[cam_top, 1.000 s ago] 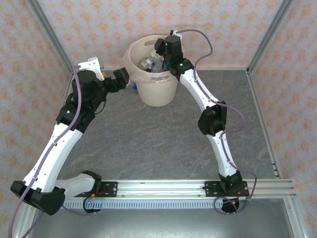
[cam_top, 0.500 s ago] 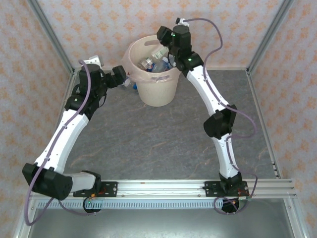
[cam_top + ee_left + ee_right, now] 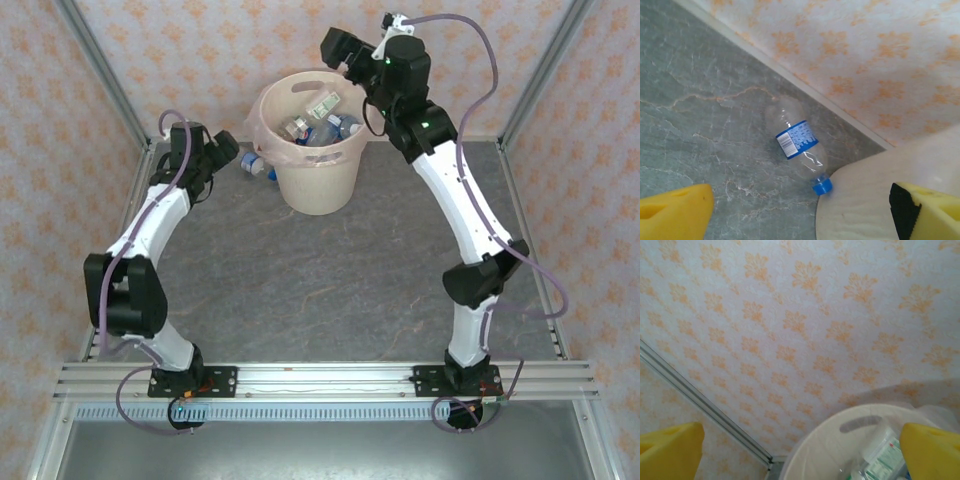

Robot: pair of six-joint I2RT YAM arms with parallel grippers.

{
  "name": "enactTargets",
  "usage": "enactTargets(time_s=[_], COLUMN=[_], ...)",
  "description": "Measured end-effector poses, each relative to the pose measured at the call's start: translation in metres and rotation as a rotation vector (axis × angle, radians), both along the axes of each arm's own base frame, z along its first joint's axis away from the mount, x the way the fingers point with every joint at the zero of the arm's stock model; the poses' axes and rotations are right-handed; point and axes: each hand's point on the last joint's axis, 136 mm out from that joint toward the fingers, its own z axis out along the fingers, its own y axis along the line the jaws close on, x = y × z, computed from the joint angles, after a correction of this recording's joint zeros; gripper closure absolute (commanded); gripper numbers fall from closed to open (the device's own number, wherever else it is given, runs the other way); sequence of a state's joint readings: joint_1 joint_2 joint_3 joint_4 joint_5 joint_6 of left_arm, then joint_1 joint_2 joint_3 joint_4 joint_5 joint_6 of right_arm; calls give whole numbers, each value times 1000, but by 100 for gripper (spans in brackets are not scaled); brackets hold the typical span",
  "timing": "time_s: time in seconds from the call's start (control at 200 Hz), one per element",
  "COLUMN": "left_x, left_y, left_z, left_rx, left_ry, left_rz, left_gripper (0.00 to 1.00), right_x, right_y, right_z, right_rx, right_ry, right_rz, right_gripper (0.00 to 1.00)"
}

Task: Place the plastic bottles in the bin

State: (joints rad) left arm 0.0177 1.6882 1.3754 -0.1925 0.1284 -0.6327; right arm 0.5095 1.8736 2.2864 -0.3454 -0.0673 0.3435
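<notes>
One bottle lies left of the bin: spread left gripper must descend and clamp, right gripper gapes empty.

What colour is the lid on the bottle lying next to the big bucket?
The cap is blue; the left wrist view shows it best.

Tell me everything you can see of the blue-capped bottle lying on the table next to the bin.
The bottle is small, clear plastic and looks empty, with a blue label band carrying a white barcode patch and a blue cap. It lies on its side on the grey marbled table, close to the foot of the wallpapered wall. Its cap end points at the bin, touching or almost touching the bin's side. Nothing grips it.
</notes>
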Motion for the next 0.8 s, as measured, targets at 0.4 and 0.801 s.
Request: enactTargets(time_s=[0.4,0.801], left_x=[104,150], left_y=[23,28], left_z=[-58,-112], left_rx=[-117,-97], left_ry=[68,161], left_rz=[92,128], left_gripper=[10,10], right_x=[-55,-95], right_y=[-22,-51], right_z=[-19,-18], right_rx=[-65,-74], right_ry=[76,70], right_rz=[-61,-134], right_gripper=[0,0])
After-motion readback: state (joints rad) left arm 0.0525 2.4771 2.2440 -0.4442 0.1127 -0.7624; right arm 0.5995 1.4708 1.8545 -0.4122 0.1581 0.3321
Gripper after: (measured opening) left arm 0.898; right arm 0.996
